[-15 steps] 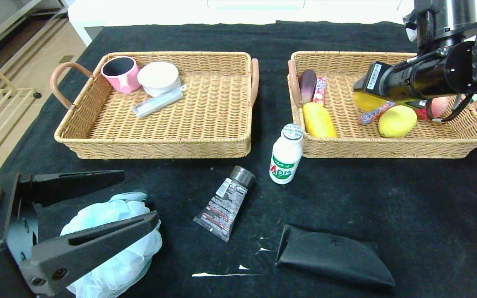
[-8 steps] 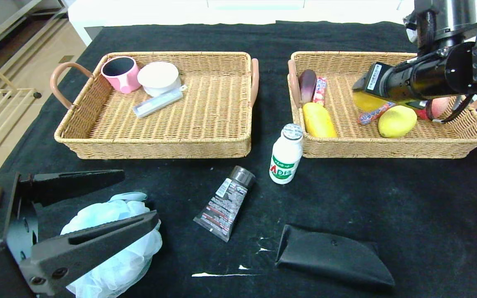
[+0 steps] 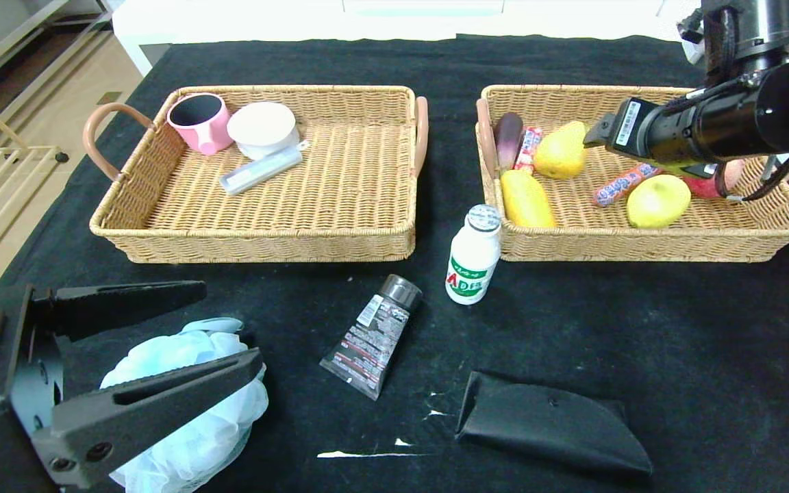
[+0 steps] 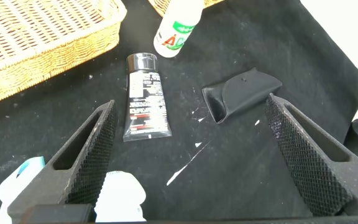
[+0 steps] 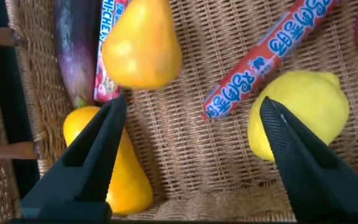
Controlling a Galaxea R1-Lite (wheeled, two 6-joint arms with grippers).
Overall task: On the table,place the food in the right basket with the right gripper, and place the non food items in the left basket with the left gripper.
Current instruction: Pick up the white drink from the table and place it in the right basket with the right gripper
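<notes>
- The right pincer (image 5: pixel 191 155) hangs over the right basket (image 3: pixel 641 250), its fingers spread wide and holding nothing.
- A yellow pear (image 3: pixel 561 152) lies in that basket beside a purple eggplant (image 3: pixel 507 139) and a red snack packet (image 3: pixel 527 148); a yellow mango (image 3: pixel 526 198), a red sausage stick (image 3: pixel 624 183), a lemon (image 3: pixel 657 200) and a reddish fruit (image 3: pixel 708 183) lie there too.
- The left pincer (image 3: pixel 161 335) is spread open high over the worktop (image 3: pixel 641 329), with a pale blue bath pouf (image 3: pixel 182 404) below, off to the left finger's side.
- On the worktop between the baskets and the robot: a white drink bottle (image 3: pixel 472 257), standing just beside the right basket, a dark tube (image 3: pixel 372 335) and a black pouch (image 3: pixel 550 423).
- The left basket (image 3: pixel 257 239) holds a pink mug (image 3: pixel 199 122), a white bowl (image 3: pixel 262 129) and a slim white case (image 3: pixel 261 171).
</notes>
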